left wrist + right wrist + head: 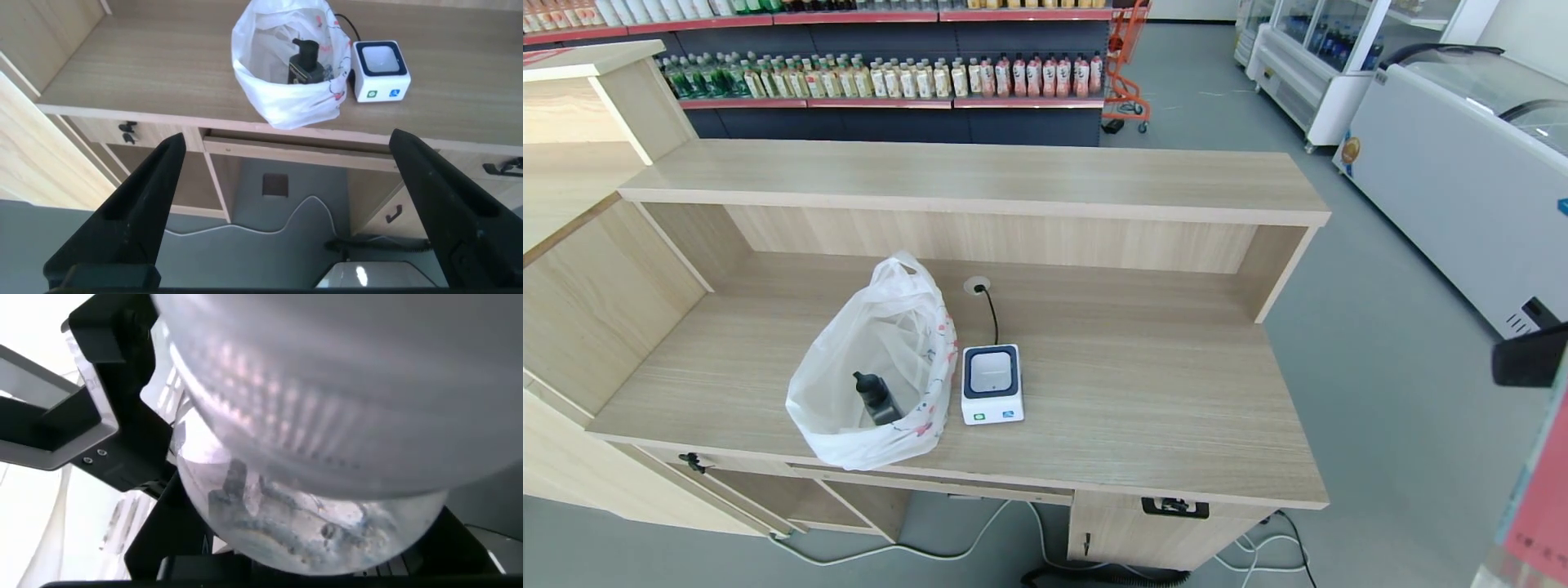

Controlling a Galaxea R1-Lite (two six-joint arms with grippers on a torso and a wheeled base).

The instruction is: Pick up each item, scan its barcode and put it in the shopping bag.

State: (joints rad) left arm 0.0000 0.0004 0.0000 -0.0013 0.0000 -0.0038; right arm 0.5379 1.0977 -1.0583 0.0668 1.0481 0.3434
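Observation:
A white plastic shopping bag [874,367] stands open on the wooden counter [1135,392], left of the white barcode scanner [992,382]. A black bottle [874,398] lies inside the bag. At the far right edge, off the counter, my right gripper [1531,359] is shut on a clear bottle with a red label [1539,506]. The right wrist view has this clear bottle [327,416] pressed close between black fingers [122,416]. My left gripper [290,143] hangs open before the counter's front edge, facing the bag [282,90], black bottle [304,61] and scanner [381,69].
A raised ledge [972,175] runs along the counter's back, with side walls at both ends. The scanner's black cable [992,314] leads to a hole behind it. Drink shelves [890,77], an orange cart [1127,65] and chest freezers [1462,163] stand beyond.

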